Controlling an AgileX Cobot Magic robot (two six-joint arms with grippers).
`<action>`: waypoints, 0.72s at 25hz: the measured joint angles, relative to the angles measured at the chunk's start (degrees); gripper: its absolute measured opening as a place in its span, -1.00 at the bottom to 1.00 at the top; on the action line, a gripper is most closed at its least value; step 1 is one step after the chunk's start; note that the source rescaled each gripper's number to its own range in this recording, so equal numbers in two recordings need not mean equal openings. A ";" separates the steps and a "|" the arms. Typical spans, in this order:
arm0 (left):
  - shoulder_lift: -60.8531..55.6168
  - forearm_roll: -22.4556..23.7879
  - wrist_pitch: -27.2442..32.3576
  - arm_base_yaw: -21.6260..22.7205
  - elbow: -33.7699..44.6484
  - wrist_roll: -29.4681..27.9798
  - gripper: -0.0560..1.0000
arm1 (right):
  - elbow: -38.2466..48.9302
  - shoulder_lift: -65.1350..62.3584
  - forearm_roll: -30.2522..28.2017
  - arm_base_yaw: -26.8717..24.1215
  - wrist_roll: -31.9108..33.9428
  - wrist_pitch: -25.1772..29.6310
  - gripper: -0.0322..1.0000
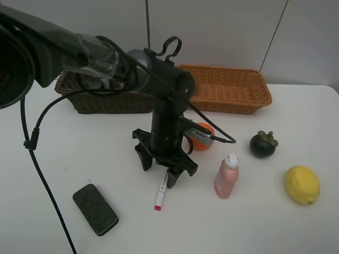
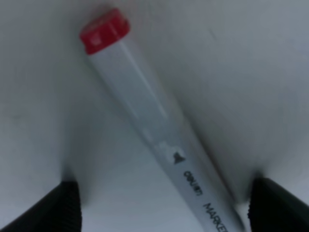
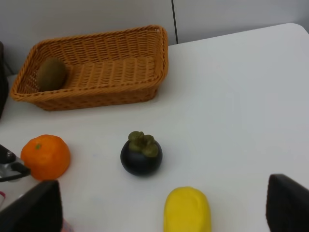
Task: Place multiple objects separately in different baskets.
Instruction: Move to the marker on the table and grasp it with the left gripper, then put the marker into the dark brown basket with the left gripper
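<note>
My left gripper (image 1: 159,170) is down at the table, open, its fingers straddling the white marker (image 1: 161,193) without touching it. The left wrist view shows the marker (image 2: 154,125) with its red-pink cap lying between the two dark fingertips (image 2: 53,208). On the table lie a black eraser (image 1: 95,209), pink bottle (image 1: 226,177), orange (image 1: 201,136), mangosteen (image 1: 263,144) and lemon (image 1: 302,184). A kiwi (image 3: 51,73) sits in the light basket (image 3: 96,94). My right gripper (image 3: 161,208) is open above the lemon (image 3: 187,210), and out of the exterior view.
The dark brown basket (image 1: 106,103) stands at the back left, partly hidden by my left arm. The light basket (image 1: 233,103) is beside it at the back right. A black cable hangs from the arm near the orange. The table's right edge is past the lemon.
</note>
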 joint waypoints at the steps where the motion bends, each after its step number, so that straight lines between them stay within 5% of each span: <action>1: 0.00 0.06 -0.14 0.00 0.00 0.00 0.58 | 0.00 0.00 0.00 0.00 0.00 0.00 1.00; 8: 0.00 0.11 -0.66 0.00 0.00 0.00 -0.89 | 0.00 0.00 0.00 0.00 -0.04 0.00 1.00; 18: -8.91 -1.40 -0.65 0.67 -2.76 3.29 -0.88 | 0.00 0.00 0.00 0.00 -0.04 0.00 1.00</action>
